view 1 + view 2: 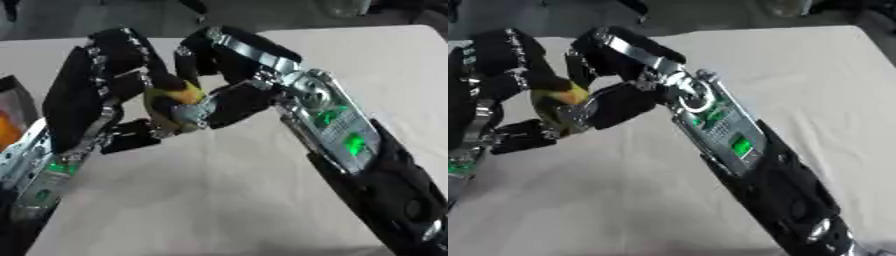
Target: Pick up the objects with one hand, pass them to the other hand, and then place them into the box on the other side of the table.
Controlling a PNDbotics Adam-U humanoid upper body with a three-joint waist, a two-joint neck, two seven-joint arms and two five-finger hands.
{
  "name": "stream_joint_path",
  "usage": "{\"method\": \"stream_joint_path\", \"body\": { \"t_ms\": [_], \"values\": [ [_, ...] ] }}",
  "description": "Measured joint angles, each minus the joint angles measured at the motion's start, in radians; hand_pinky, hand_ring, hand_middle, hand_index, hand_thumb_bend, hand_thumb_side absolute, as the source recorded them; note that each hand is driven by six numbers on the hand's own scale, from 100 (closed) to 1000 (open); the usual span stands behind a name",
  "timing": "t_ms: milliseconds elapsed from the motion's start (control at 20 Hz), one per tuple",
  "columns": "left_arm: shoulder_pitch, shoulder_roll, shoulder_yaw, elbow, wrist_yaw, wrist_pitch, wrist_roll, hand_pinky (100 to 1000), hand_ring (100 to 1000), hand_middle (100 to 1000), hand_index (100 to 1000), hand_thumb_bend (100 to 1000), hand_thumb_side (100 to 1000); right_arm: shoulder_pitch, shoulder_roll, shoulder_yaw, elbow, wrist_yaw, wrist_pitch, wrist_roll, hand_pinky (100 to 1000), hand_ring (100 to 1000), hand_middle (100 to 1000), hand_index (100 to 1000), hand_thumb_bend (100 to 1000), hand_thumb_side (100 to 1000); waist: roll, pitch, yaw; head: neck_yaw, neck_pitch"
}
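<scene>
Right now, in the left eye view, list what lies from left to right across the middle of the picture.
Box edge with something orange inside → black left hand → yellow rounded object held between the two hands → black-and-silver right hand → right forearm with green lights → bare cream tabletop.

Yellow object [179, 94] mostly hidden between fingers of left hand [96, 85] and right hand [229, 75]; kind unclear. Orange thing [7, 127] at table [219, 195] left edge cut off, blurred.
</scene>
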State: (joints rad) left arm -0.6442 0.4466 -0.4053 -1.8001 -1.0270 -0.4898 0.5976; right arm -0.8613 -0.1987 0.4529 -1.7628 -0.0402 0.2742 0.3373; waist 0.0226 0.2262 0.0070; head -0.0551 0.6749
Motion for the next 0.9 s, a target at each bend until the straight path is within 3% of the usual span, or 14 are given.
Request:
{"method": "stream_joint_path", "body": {
  "t_ms": [100,300,600,900],
  "values": [
    [0.0,0.0,-0.003,0.003,0.005,-0.001,-0.005,478,397,383,565,527,100,0.0,0.0,0.0,0.0,0.013,0.009,0.021,634,480,468,509,278,100,0.0,0.0,0.0,0.0,0.0],
    [0.0,-0.003,-0.005,0.005,0.013,0.003,-0.02,453,366,343,441,569,100,0.0,0.0,-0.001,0.001,0.027,0.018,0.05,644,497,490,532,368,100,0.0,0.0,-0.001,0.0,0.0],
    [0.0,-0.008,-0.005,0.005,0.023,0.024,-0.027,433,351,324,419,605,100,0.0,0.0,-0.003,0.001,0.039,0.023,0.071,663,528,538,585,549,100,0.0,0.0,-0.001,0.001,0.0],
    [0.0,-0.009,-0.006,0.01,0.04,0.049,-0.005,433,360,341,457,646,100,0.0,0.0,-0.01,-0.002,0.062,0.025,0.064,686,569,604,643,664,100,0.0,0.0,-0.001,0.001,0.0]
  ]
}}
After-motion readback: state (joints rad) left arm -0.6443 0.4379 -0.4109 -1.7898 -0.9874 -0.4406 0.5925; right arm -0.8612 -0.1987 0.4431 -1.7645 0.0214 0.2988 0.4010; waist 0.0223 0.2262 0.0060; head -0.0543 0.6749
